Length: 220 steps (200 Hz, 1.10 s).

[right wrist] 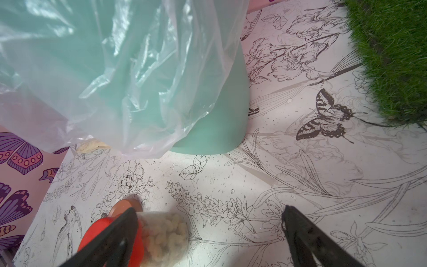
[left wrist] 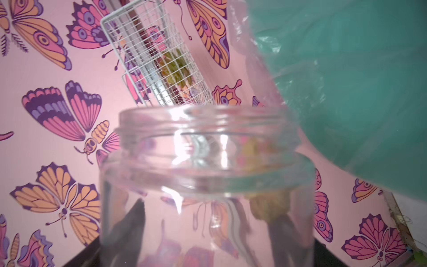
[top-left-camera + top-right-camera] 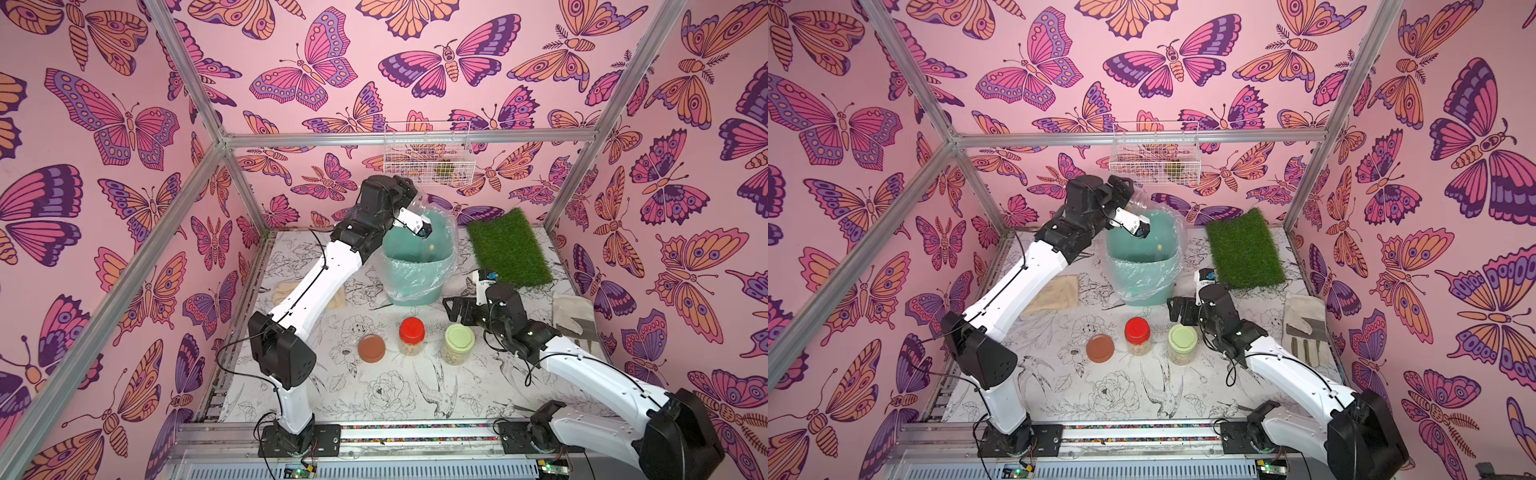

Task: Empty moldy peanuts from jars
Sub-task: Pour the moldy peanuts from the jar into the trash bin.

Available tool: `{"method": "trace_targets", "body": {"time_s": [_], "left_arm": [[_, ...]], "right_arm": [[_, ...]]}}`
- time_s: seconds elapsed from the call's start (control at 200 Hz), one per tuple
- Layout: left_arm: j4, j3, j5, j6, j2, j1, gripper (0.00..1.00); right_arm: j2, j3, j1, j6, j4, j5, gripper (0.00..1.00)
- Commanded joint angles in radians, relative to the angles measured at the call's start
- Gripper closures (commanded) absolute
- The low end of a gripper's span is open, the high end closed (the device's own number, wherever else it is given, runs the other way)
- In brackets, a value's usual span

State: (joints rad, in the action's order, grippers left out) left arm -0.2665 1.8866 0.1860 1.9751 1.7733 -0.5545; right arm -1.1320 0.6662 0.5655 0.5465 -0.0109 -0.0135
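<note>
**Item 1, open jar**: clear and lidless. The left gripper is pinching it, its fingers showing only as dark blurs through the glass. The long axis is running straight out from the wrist, with the mouth pointing away toward the wire basket, beside the lined bin. In both top views the jar is nearly vanishing against the liner. A yellowish lump at its wall is too smeared to identify.

**Item 2, brown lid**: lying flat on the table.

**Item 3, red-lidded jar** and **green-lidded jar**: standing upright and capped, with moldy peanuts heaping inside.

**Item 4, right gripper**: jaws spreading wide and holding nothing, hovering just behind the green-lidded jar.
</note>
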Motion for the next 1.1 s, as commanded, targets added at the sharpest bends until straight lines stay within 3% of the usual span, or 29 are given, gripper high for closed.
{"method": "trace_targets", "body": {"time_s": [0.0, 0.08, 0.376, 0.466, 0.561, 0.646, 0.881, 1.097], "left_arm": [[-0.038, -0.140, 0.033, 0.041, -0.027, 0.008, 1.00], [-0.039, -0.144, 0.046, 0.021, -0.028, 0.008, 1.00], [0.064, 0.065, 0.021, -0.080, -0.003, 0.008, 1.00], [0.071, 0.001, 0.024, -0.093, -0.021, 0.008, 1.00], [-0.012, -0.145, 0.050, 0.005, -0.045, 0.011, 1.00], [-0.042, -0.184, 0.029, -0.021, -0.059, 0.017, 1.00], [0.024, 0.090, -0.020, -0.132, -0.013, 0.011, 1.00], [-0.038, -0.164, 0.040, -0.041, -0.032, 0.017, 1.00]], "right_arm": [[-0.012, 0.019, 0.006, -0.003, 0.008, 0.015, 0.01], [-0.011, 0.024, 0.006, -0.008, -0.001, 0.012, 0.01], [-0.014, 0.016, 0.006, 0.008, 0.011, 0.020, 0.01], [-0.015, 0.009, 0.006, 0.010, 0.022, 0.021, 0.01], [-0.019, 0.012, 0.007, 0.005, 0.025, 0.021, 0.01], [-0.022, 0.026, 0.006, -0.005, 0.011, 0.019, 0.01], [-0.008, 0.018, 0.007, 0.001, 0.008, 0.010, 0.01], [-0.019, 0.018, 0.007, 0.007, 0.014, 0.024, 0.01]]}}
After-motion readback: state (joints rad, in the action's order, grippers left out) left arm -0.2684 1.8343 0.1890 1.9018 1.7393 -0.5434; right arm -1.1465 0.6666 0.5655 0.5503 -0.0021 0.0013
